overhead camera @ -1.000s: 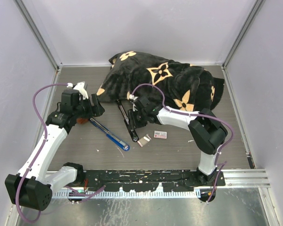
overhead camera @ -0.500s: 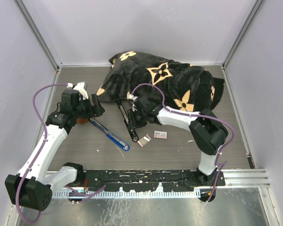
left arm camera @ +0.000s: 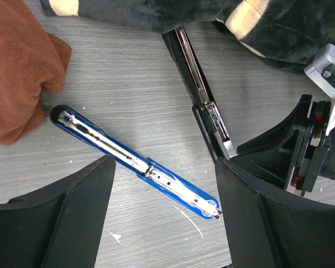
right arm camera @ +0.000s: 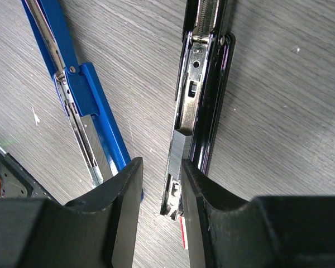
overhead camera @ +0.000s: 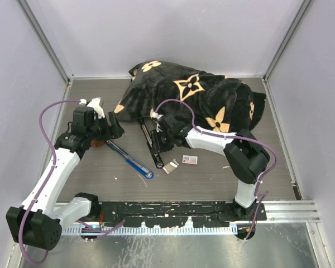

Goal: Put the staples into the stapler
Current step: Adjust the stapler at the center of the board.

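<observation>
Here the half-spread right gripper (right arm camera: pixel 161 163) straddles the staples (right arm camera: pixel 180 148), seemingly seating them in the black stapler (right arm camera: pixel 219 100); left gripper (left arm camera: pixel 164 162) hovers spread.

A blanket (overhead camera: pixel 195 95) lies across the back of the table (overhead camera: pixel 212 181), from the middle over to the right. Two staplers lie in front of it, side by side. The right stapler (overhead camera: pixel 144 130) has its far end at the blanket's edge, and the left stapler (overhead camera: pixel 129 160) slants from far left to near right. A small cloth (left arm camera: pixel 17 72) lies just beside the left stapler's far end, on its left. The left gripper (overhead camera: pixel 115 132) hangs above that end, and the right gripper (overhead camera: pixel 158 147) is over the right stapler's near part. The inner piece (overhead camera: pixel 170 166) lies just right of that stapler's near end, with the staples box (overhead camera: pixel 190 159) further right, apart from it
</observation>
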